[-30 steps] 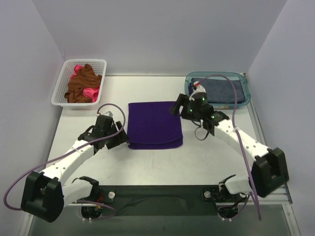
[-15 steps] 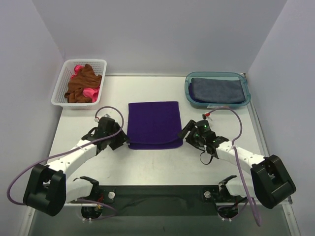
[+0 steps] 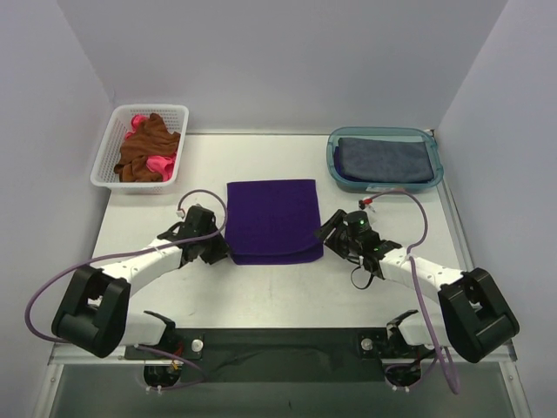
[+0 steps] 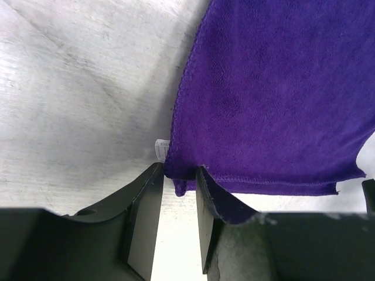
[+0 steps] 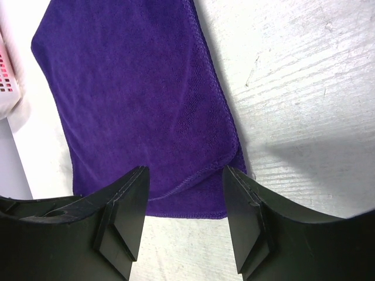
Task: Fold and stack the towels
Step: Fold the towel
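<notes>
Both arms have closed in on the purple towel [image 3: 271,218]. The right gripper [image 3: 326,235] has swung from the towel's far right corner to its near right corner, and the left gripper [image 3: 218,252] has slid in against its near left corner.

In the left wrist view, the left gripper's fingers [image 4: 143,199] stand only narrowly apart. The towel's near left corner sits in the gap between them, and I cannot tell whether they pinch it.

In the right wrist view, the right gripper's fingers [image 5: 243,205] are spread wide. They straddle the towel's rounded near right corner and hold nothing.

The purple towel lies flat and folded on the table [image 3: 278,287].

Far right of it, a blue-grey towel [image 3: 383,159] lies in a teal tub [image 3: 331,157]. Far left of it, crumpled brown and pink towels [image 3: 144,152] fill a white basket [image 3: 104,165].
</notes>
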Controlling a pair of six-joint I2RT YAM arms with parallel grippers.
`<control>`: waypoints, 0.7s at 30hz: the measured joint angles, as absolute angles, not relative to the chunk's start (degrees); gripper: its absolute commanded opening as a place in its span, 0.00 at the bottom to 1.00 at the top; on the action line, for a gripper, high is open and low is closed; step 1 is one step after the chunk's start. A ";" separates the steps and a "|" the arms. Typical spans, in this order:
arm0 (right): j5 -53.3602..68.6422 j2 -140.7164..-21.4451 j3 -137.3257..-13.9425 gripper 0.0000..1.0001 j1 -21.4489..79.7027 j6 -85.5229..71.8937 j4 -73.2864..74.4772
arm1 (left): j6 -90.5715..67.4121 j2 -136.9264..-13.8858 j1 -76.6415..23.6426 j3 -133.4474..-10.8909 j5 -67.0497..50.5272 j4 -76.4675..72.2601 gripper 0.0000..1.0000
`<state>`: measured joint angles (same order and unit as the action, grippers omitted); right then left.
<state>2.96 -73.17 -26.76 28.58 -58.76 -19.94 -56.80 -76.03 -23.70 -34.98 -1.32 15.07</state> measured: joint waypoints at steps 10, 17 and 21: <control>2.96 -73.41 -26.76 0.52 28.58 -58.74 -20.14 | -56.36 -73.54 -24.75 -36.34 1.32 17.69 0.52; 2.96 -73.25 -26.76 0.52 28.58 -58.67 -20.12 | -55.83 -66.74 -24.95 -38.48 6.35 20.12 0.51; 2.96 -72.71 -26.76 0.52 28.58 -58.67 -20.12 | -55.29 -69.82 -24.99 -39.81 6.70 20.16 0.48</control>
